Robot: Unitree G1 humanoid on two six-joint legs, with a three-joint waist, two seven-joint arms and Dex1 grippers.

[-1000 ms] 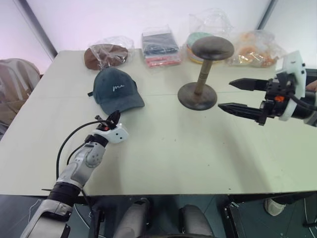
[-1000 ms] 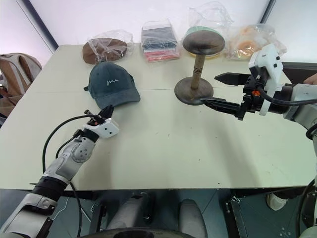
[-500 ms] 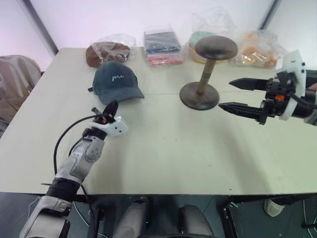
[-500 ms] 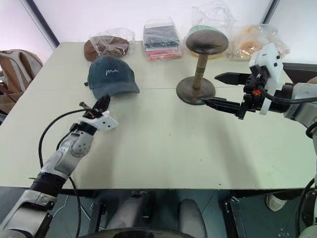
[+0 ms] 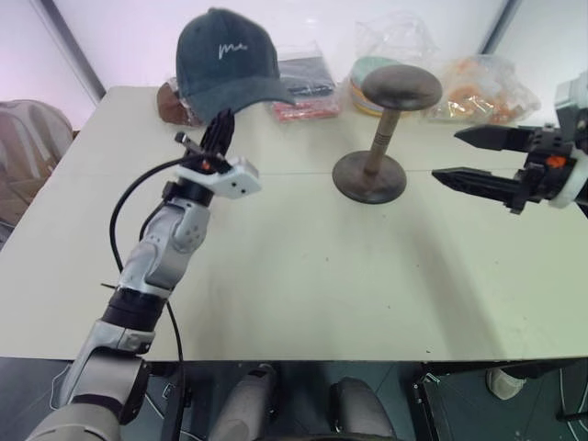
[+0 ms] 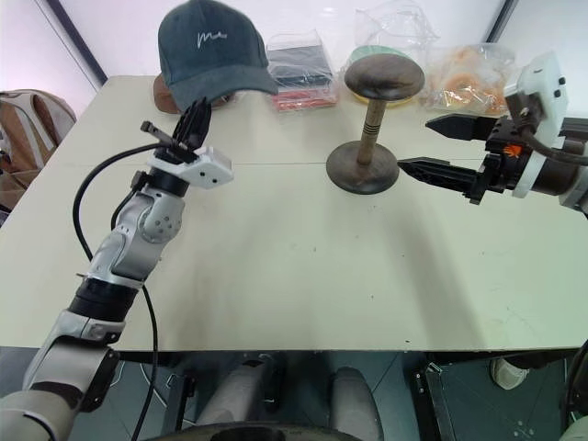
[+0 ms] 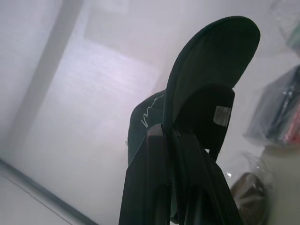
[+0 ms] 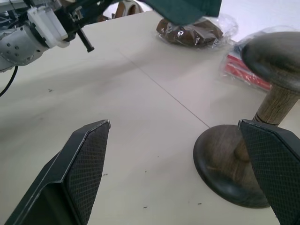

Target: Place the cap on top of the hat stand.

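Teal cap (image 5: 227, 53) pinched by brim in left hand (image 5: 218, 138), clear of table (image 5: 303, 276) | right hand (image 5: 473, 156) wide by hat stand (image 5: 381, 138), drawing away from it

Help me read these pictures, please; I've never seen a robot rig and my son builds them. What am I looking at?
A two-armed humanoid robot stands at a table. Two pictures come from its head, two from its wrists. Its left gripper is shut on the brim of a teal cap, lifted off the table. Its right gripper is open beside the dark brown hat stand, not touching it. Bagged goods lie along the far edge.
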